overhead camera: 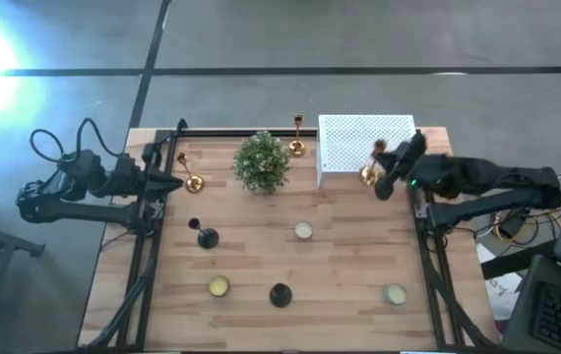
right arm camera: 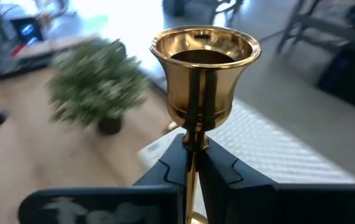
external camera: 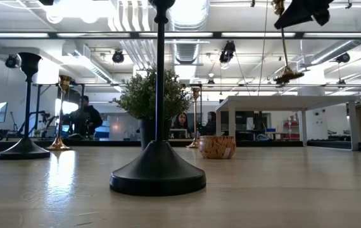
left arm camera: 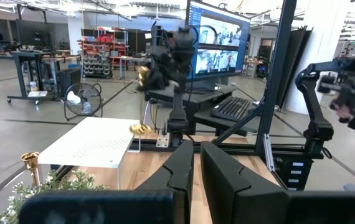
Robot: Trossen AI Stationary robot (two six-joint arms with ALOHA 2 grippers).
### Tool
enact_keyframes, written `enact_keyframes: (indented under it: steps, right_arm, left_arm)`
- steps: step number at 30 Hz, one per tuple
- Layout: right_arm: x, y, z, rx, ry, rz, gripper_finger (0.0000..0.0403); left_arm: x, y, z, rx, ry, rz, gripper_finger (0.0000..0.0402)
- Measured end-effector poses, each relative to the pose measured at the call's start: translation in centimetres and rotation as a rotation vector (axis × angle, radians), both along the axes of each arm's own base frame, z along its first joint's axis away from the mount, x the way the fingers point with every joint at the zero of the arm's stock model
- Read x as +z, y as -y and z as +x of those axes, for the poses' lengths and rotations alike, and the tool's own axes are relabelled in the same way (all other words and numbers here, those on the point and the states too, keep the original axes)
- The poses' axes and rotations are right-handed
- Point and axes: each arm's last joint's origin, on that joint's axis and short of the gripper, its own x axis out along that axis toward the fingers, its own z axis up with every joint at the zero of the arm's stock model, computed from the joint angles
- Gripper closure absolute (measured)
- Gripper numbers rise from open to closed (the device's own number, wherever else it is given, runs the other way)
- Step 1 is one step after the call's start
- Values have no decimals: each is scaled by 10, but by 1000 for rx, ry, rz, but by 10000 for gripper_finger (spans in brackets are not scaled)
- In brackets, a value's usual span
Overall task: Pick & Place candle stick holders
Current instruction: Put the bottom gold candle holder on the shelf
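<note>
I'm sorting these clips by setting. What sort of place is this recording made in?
Probably an open robotics lab or workshop. Beyond the table the left wrist view shows a concrete floor, monitors with a keyboard on a workstation, and shelving; the low view shows exposed ceiling ducts and people seated at desks.

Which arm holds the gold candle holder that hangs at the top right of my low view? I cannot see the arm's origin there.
Observer: The right arm. The right claw is shut on the stem of the gold holder, just under its cup.
Operator: Over what does it hang?
Observer: From above, its base is over the white perforated box, at the edge that faces the open table.
Operator: Where is the other arm?
Observer: The left claw is shut with nothing between its fingers, at the table's left side, close to a second gold holder. I cannot tell if they touch.
</note>
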Motion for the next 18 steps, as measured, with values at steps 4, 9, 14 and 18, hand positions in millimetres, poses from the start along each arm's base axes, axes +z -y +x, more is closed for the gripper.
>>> enact_keyframes:
  steps: [4,9,14,18]
  right_arm:
    - [16,16,-21,-106,35,-58,390]
    - [23,36,-31,-262,42,-82,390]
    - [16,67,-19,-340,22,-64,390]
    - [11,96,-16,-430,17,-48,390]
  left_arm:
    - [0,0,0,0,0,0,367]
    - [0,0,0,0,0,0,367]
    - [0,0,0,0,0,0,367]
    - [0,0,0,0,0,0,367]
